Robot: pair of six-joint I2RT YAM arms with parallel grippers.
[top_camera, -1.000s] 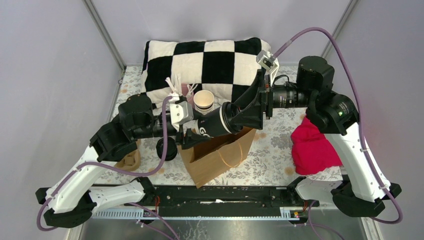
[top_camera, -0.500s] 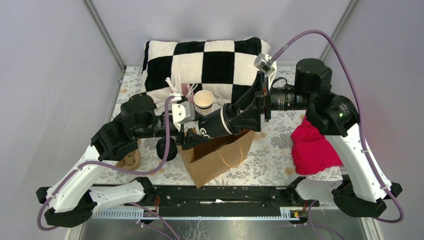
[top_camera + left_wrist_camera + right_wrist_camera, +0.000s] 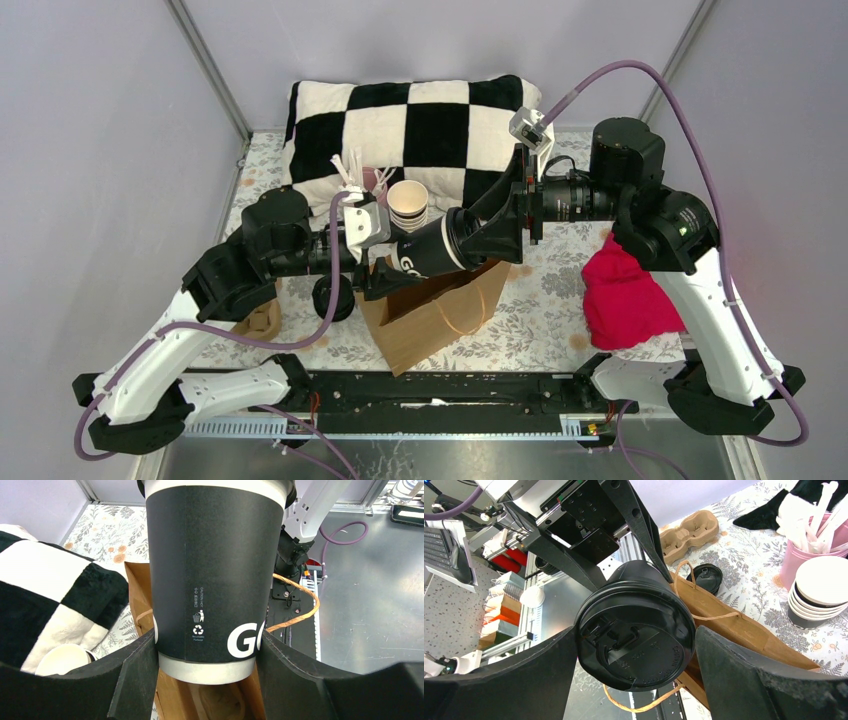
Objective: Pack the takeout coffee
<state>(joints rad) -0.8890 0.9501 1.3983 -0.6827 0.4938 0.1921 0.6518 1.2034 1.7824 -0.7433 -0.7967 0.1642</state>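
The takeout coffee (image 3: 425,255), a black cup with white lettering and a black lid, is held tilted on its side above the open mouth of a brown paper bag (image 3: 430,310). My left gripper (image 3: 385,265) is shut on the cup's base end; the left wrist view shows the cup (image 3: 215,570) pinched between both fingers, with the bag's inside (image 3: 175,695) below. My right gripper (image 3: 470,235) is at the lid end. In the right wrist view the lid (image 3: 636,630) fills the gap between the fingers, which lie against its rim.
A stack of lidless cups (image 3: 407,205) and a pink holder of white sticks (image 3: 360,180) stand just behind the bag. A lone black lid (image 3: 333,295) and a cardboard carrier (image 3: 262,320) lie at the left. A red cloth (image 3: 625,290) lies at the right, a checkered pillow (image 3: 400,120) at the back.
My right gripper has closed slightly at the lid end. The cup and my left gripper have hardly moved.
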